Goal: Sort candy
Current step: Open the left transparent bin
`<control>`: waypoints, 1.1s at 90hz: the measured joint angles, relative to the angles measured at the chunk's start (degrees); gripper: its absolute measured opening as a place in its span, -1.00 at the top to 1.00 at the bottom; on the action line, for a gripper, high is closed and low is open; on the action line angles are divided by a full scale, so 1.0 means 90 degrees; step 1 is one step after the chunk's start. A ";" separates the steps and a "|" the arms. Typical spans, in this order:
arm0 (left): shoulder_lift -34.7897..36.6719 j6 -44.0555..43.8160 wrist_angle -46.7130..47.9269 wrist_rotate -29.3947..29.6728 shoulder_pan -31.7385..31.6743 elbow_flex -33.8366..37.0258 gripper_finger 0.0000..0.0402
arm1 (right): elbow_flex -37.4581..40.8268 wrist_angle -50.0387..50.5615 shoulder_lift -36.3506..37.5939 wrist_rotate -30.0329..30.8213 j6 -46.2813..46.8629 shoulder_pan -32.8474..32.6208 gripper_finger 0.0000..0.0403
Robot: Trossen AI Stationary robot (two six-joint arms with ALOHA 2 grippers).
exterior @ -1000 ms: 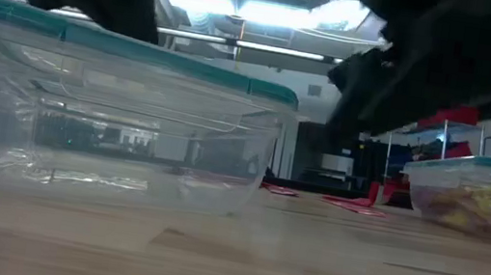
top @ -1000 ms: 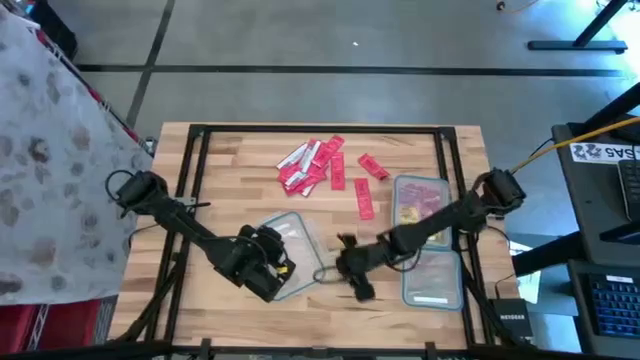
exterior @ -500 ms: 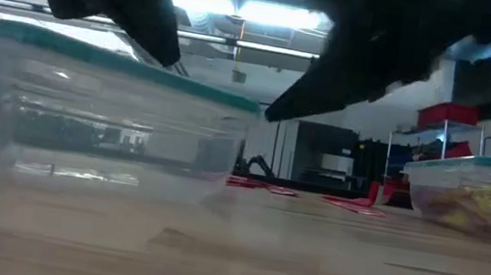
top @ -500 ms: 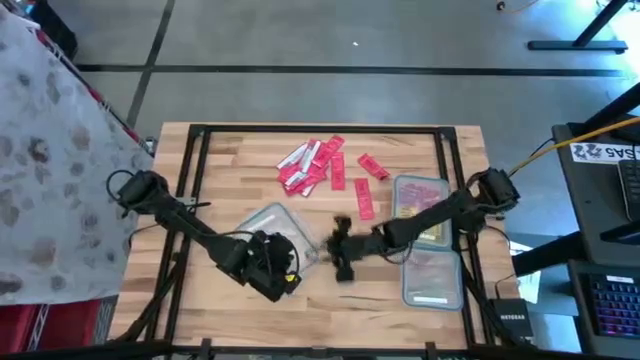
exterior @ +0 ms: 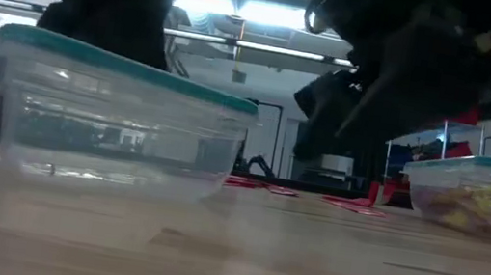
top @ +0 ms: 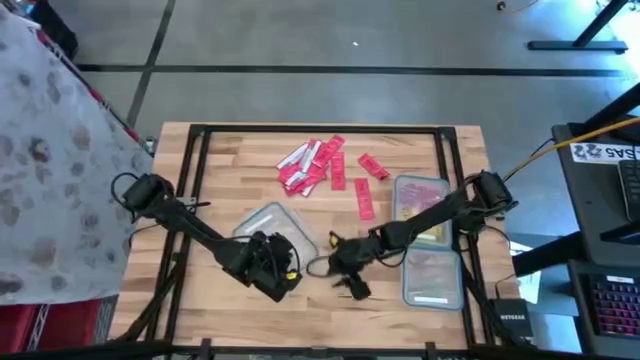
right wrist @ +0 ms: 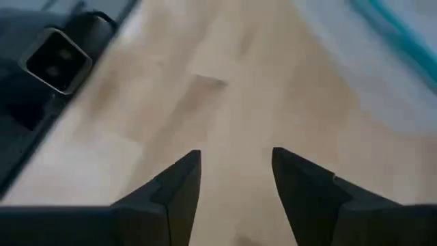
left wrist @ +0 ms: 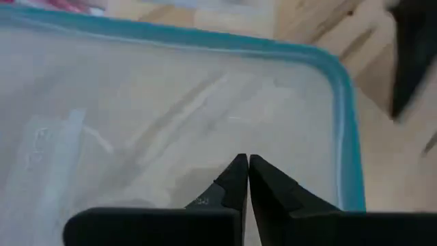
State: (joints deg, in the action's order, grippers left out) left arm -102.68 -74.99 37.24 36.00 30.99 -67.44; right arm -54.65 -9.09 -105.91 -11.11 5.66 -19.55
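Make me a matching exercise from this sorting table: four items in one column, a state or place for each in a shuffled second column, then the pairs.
Items
1. left gripper
2. right gripper
3. loose red candy
4. tub with yellow candy

States or places
A. jaws open, over bare wood
B. far middle of the table
C. jaws shut, over the empty clear tub
D. right side, under the right arm

Pairs: 1-C, 2-A, 3-B, 4-D
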 joint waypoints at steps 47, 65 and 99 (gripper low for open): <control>-0.0217 0.0217 -0.0248 0.0170 -0.0413 0.0026 1.00 | 0.0010 0.0347 -0.0079 0.3164 -0.0221 0.0401 0.16; -0.0227 0.0462 -0.0282 0.0137 -0.0465 0.0030 1.00 | 0.0851 -0.1461 -0.0099 0.2062 -0.0654 0.0471 0.16; -0.0435 0.0879 -0.0489 0.0220 -0.0445 0.0034 1.00 | 0.1572 -0.3499 -0.0236 -0.0387 -0.0078 0.1444 0.16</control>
State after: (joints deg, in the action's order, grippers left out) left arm -106.60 -67.08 32.84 37.98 26.99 -67.13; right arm -40.51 -40.58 -108.04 -14.59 4.96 -6.55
